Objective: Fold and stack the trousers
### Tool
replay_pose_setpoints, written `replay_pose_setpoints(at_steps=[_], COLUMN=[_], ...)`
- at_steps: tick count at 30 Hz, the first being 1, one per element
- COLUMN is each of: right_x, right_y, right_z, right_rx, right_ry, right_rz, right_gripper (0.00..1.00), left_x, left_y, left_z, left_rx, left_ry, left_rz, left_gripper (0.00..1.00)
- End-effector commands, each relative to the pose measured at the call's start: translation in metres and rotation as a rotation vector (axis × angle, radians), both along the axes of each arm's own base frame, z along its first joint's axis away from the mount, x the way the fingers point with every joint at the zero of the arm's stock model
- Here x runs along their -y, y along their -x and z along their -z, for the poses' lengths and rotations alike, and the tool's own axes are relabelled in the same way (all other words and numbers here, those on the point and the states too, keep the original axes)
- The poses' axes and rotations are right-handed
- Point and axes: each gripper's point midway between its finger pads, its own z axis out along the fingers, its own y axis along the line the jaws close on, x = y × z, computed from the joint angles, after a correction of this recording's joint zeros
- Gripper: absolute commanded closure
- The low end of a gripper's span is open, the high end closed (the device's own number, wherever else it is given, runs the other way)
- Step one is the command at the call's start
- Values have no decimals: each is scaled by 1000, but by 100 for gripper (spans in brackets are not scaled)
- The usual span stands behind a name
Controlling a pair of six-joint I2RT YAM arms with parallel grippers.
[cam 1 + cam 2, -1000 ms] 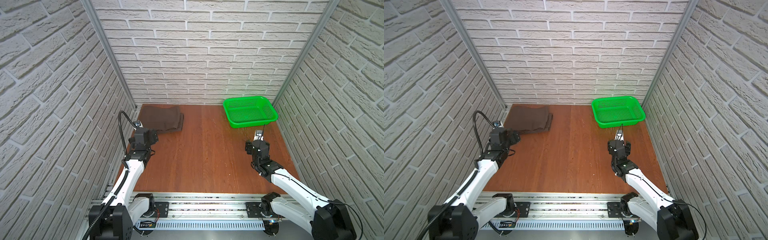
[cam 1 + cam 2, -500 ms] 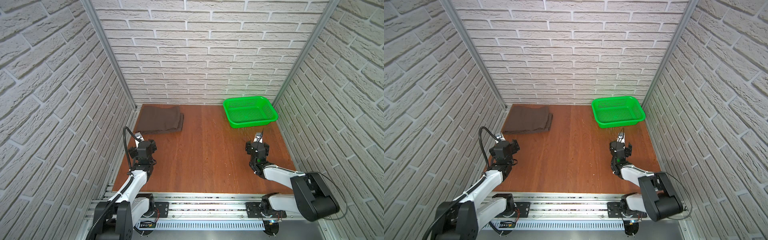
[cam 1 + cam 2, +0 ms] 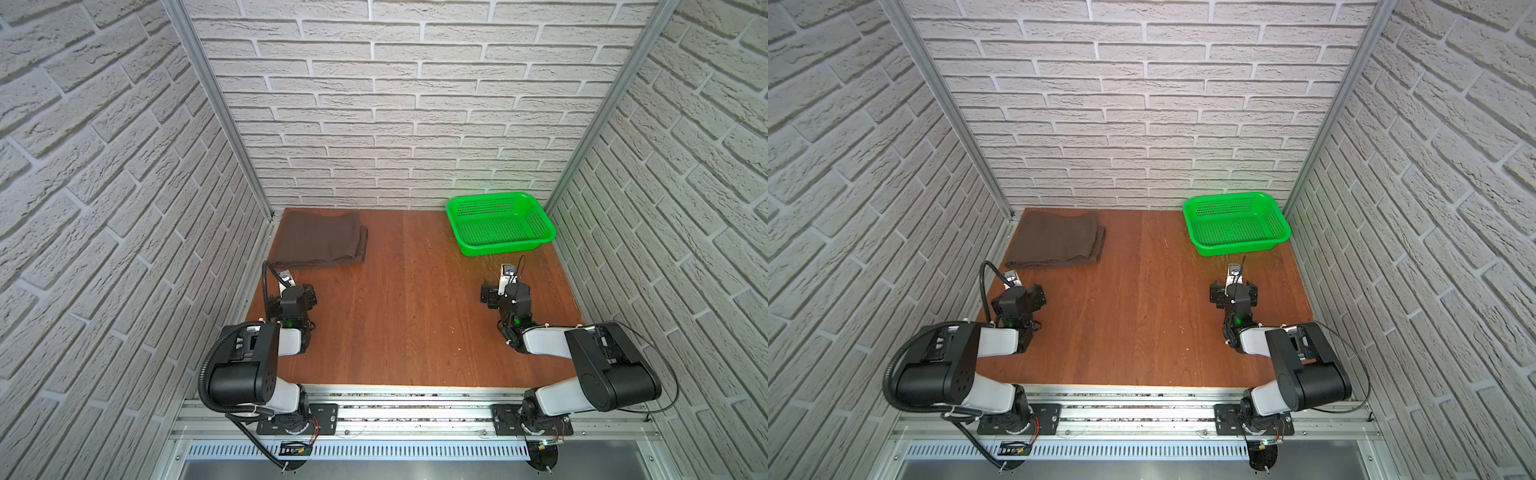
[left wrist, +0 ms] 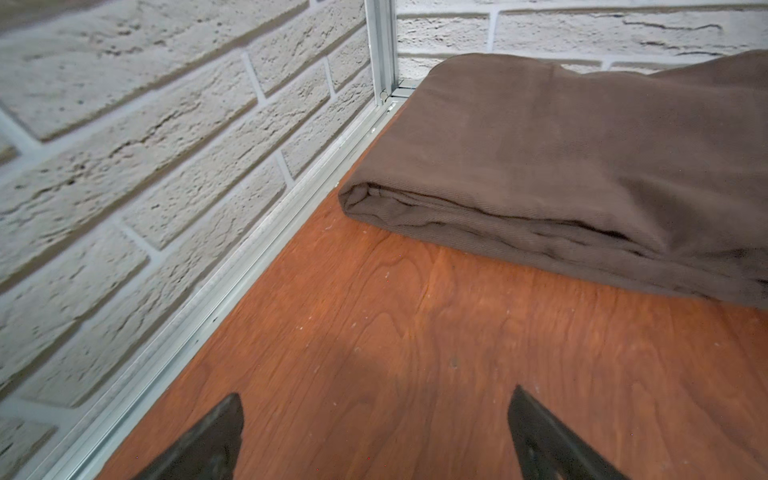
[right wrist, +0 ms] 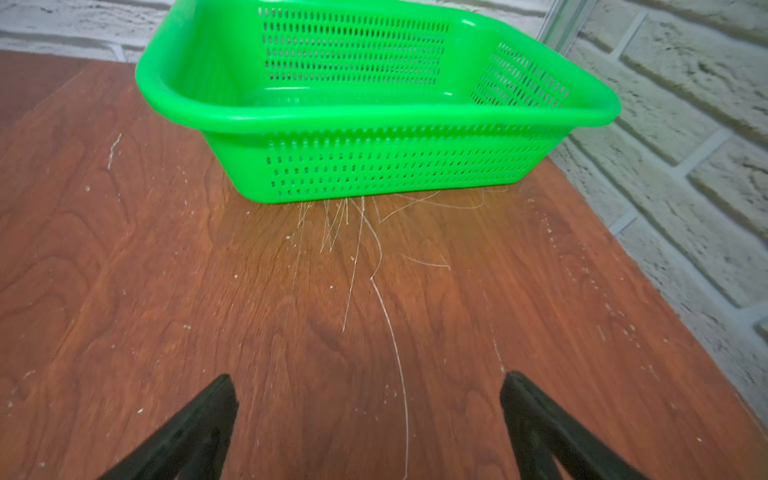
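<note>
The dark brown trousers lie folded flat in the back left corner of the wooden table, in both top views. In the left wrist view the trousers show their layered folded edge ahead of the jaws. My left gripper hangs low over bare wood in front of them, open and empty, apart from the cloth. On the right side my right gripper is open and empty too, over bare wood.
A green perforated basket stands empty at the back right, just beyond the right gripper. Brick-pattern walls close in the table on three sides. Thin pale scratches mark the wood by the basket.
Both arms have folded back toward the front rail. The left gripper has drawn away from the trousers' front edge. The right gripper's jaws have stayed open.
</note>
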Motion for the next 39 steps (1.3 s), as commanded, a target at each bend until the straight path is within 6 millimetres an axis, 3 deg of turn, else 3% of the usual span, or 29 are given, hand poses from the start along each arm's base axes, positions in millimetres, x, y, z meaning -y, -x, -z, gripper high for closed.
replay_pose_setpoints(at_steps=[1,4,39], right_x=[-5,-5,-5], right_y=[-11,-12,-12], right_z=[-19,-19,-20], right_rx=[65,65,68], right_ry=[-22,-20,-22], right_rz=[-33,-32,-35], right_gripper=[1,0,1], left_x=[14,22,18], left_y=[-27,-35,-36], left_z=[-27,-14,-14], left_rx=[93,66,67], left_ry=[-9,-14,-5], left_rz=[114,166,145], left_gripper=[2,2,2])
